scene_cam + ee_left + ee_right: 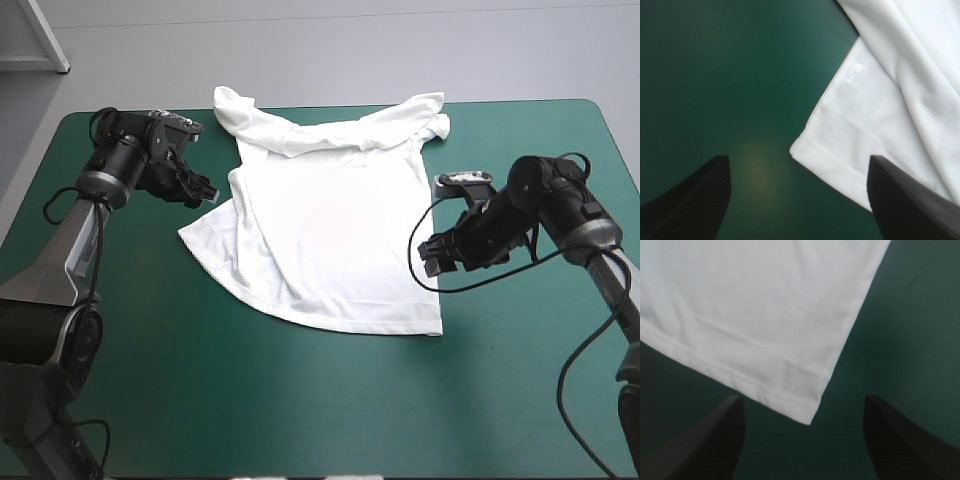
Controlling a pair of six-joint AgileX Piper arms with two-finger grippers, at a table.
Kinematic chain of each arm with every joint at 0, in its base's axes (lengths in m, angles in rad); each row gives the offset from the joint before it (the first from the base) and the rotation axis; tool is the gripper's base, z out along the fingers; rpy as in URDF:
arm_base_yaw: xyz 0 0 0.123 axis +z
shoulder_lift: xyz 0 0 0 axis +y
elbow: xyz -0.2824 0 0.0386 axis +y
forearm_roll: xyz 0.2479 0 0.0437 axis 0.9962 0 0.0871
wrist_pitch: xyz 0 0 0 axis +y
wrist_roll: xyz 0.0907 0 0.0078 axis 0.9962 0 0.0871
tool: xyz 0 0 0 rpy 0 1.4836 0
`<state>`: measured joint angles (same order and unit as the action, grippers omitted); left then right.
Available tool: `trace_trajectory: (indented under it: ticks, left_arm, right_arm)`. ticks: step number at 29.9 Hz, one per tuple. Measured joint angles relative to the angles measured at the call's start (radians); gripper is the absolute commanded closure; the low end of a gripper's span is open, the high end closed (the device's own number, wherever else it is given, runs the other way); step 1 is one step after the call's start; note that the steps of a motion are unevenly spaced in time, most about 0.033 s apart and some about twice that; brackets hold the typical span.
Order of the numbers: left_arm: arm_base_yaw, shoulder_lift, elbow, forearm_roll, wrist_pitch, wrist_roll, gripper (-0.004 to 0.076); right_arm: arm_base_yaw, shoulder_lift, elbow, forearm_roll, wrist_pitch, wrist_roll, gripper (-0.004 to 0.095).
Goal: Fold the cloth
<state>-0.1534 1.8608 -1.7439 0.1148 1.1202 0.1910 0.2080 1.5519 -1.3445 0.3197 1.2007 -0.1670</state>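
Teal-green cover lies over the counter. At the left, the left tool is over bare cover just beside the left edge of the T-shirt. Its black fingers stand wide apart and hold nothing. In the left wrist view a hemmed corner of the T-shirt lies ahead of the left tool, in the gap between the two fingers and closer to one of them.

The white T-shirt lies in the middle of the counter, toward its far edge. Its body is spread mostly flat, with the hem slanting across the near side. The sleeves and collar end are rumpled and rolled over along the far side.

To the right, the right tool sits just beside the shirt's right edge, above the near right corner of the hem. It too is wide open and empty. In the right wrist view that corner of the T-shirt points into the gap ahead of the right tool, with bare cover around it.
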Motion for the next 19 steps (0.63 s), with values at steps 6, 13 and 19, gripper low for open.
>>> trace_trajectory:
  ticks: [6,13,19]
  left_arm:
    - [0.0,0.056,0.11,-0.004,-0.123,0.006,0.0178]
    - [0.0,0.163,0.12,-0.038,-0.176,0.01,0.0195]
    - [0.0,0.181,0.109,-0.075,-0.146,0.006,0.0506]
  right_arm:
    - [0.0,-0.072,0.146,0.0,-0.019,-0.011,0.0303]
    - [0.0,-0.155,0.181,-0.001,-0.024,0.001,0.0305]
    - [0.01,-0.194,0.184,-0.004,-0.014,0.022,0.0305]
